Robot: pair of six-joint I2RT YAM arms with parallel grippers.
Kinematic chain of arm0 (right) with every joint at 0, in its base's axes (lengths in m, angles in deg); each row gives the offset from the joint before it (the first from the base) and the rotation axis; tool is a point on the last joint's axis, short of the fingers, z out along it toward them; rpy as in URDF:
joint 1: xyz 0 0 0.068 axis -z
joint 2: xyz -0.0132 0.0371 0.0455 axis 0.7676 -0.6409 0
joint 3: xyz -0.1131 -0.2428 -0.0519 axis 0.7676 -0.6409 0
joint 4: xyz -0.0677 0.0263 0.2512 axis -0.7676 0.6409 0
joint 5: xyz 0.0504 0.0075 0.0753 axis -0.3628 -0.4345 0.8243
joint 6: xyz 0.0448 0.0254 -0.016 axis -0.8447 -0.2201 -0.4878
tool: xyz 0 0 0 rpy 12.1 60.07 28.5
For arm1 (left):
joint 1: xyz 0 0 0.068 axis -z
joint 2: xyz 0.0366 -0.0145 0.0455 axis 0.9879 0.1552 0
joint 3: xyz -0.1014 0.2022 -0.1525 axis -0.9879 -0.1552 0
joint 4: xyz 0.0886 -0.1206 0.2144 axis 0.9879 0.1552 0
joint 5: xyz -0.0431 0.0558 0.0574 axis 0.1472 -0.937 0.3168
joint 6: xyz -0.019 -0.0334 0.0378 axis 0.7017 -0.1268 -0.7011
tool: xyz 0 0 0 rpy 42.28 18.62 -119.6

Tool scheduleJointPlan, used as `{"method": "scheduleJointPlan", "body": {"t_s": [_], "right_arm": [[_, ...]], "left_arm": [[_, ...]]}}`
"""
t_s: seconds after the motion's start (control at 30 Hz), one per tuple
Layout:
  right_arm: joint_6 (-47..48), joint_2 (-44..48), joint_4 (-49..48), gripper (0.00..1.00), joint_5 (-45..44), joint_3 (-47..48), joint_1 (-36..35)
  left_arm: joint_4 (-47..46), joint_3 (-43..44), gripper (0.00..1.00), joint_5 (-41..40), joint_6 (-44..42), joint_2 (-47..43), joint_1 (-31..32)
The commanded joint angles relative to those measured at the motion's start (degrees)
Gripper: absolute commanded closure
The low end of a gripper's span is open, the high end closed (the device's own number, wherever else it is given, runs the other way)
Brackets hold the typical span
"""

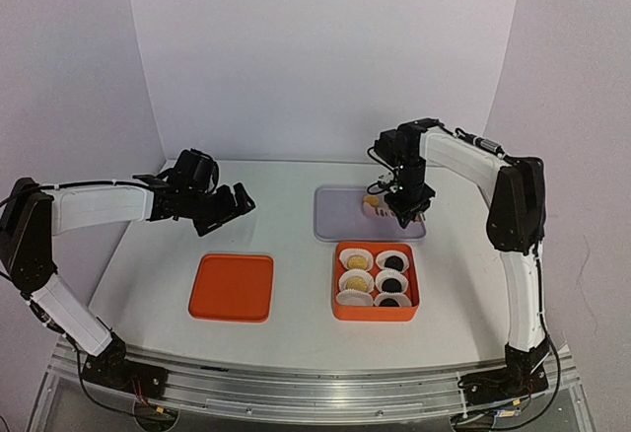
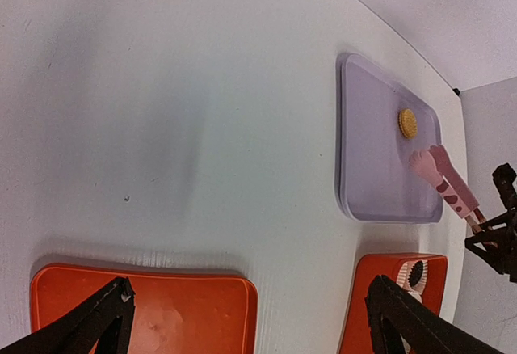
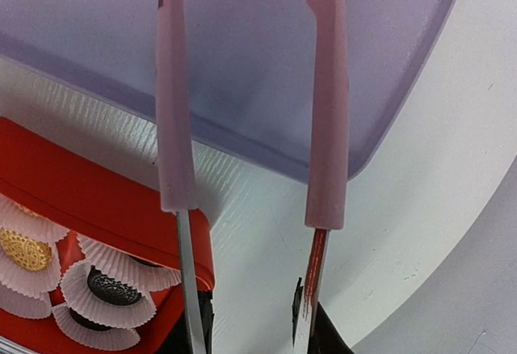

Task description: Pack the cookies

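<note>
The golden-yellow round cookie [image 1: 371, 199] left to pack lies flat and alone on the shallow lavender plastic tray [image 1: 335, 223], toward its far middle part. My right claw [image 1: 406, 205] hangs over that tray, clamped on the metal handles of the pink-tipped tongs [image 3: 323, 128] and gripping nothing else. The tongs reach out from the claw to the left and away from my bases. The cookie sits just past their tips and a little to the left, close but not between the prongs. In the right wrist view the two pink prongs stand apart over bare tray with nothing pinched, and the cookie is out of that frame, beyond the tips. Being round, it offers no long axis to line up with. I judge the coming move to be a short reach along the tongs' own line, then down so the prongs straddle it.

The square orange box [image 1: 375, 312] stands just on the near side of the tray, holding three dark round cookies [image 1: 392, 282] and two golden cookies [image 1: 355, 280] in fluted liners. The near-left white paper cup [image 1: 355, 299] looks empty. My left claw [image 1: 225, 205] hovers well apart over the left of the white bench [image 1: 286, 185], fingers spread wide and holding nothing, so the right arm is plainly nearer.
</note>
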Motion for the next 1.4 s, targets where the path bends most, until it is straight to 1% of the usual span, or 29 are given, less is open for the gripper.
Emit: {"method": "scheduleJointPlan", "body": {"t_s": [0.0, 0.23, 0.47, 1.1, 1.37], "right_arm": [[0.8, -2.4, 9.3, 0.7, -2.4, 3.1, 0.2], [-0.8, -5.9, 9.3, 0.69, -2.5, 5.3, 0.9], [-2.0, -9.4, 9.3, 0.69, -2.7, 9.4, 1.4], [-3.0, -13.9, 9.1, 0.69, 1.6, 14.8, 2.8], [-2.8, -14.9, 9.1, 0.72, 1.9, 15.9, 2.8]], "left_arm": [[-0.5, 2.6, 0.0, -0.4, -0.5, 0.2, -0.2], [-0.3, 2.9, 0.0, -0.4, -0.8, 0.3, -0.2], [-0.2, 2.8, 0.0, -0.3, -0.7, 0.5, -0.2], [-0.3, 2.7, 0.0, -0.6, -0.3, 0.5, -0.2], [0.1, 2.8, 0.0, -0.9, -0.4, 0.4, -0.2]]}}
